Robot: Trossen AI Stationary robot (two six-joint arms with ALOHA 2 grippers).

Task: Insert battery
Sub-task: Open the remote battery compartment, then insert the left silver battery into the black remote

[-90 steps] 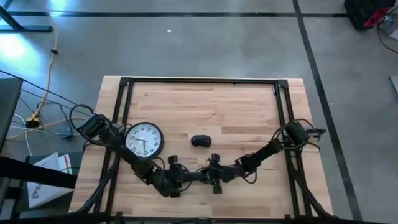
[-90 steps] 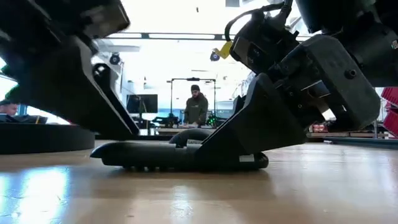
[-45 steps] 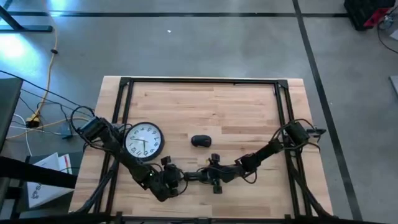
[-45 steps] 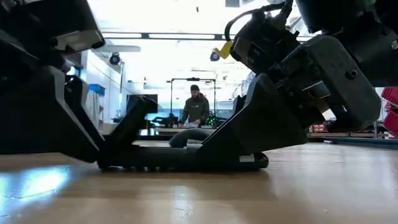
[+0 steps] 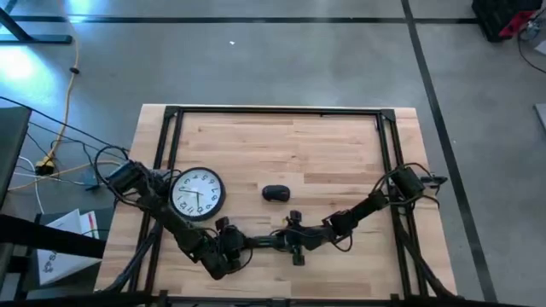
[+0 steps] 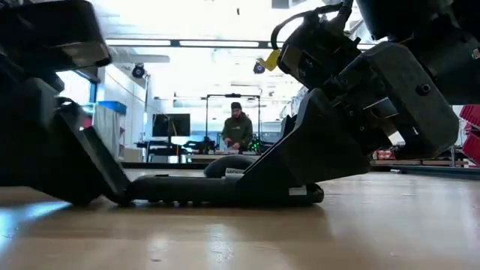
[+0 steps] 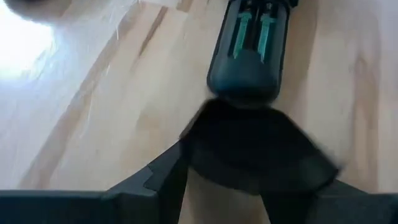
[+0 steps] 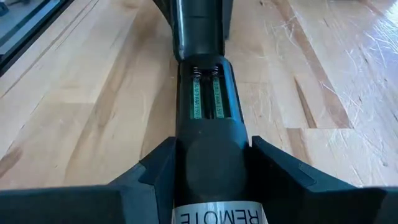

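both wrists show remote [image 8: 208, 118] batteries [image 8: 206, 99].

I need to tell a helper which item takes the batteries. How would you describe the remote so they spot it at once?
On the wooden table, go to the near edge, below the wall clock and computer mouse. The remote lies between the two grippers: a long black bar with its battery bay open, showing green cells.

Remote [image 8: 208, 130] with 2 green batteries [image 8: 206, 99] between right gripper [image 8: 211, 168] fingers
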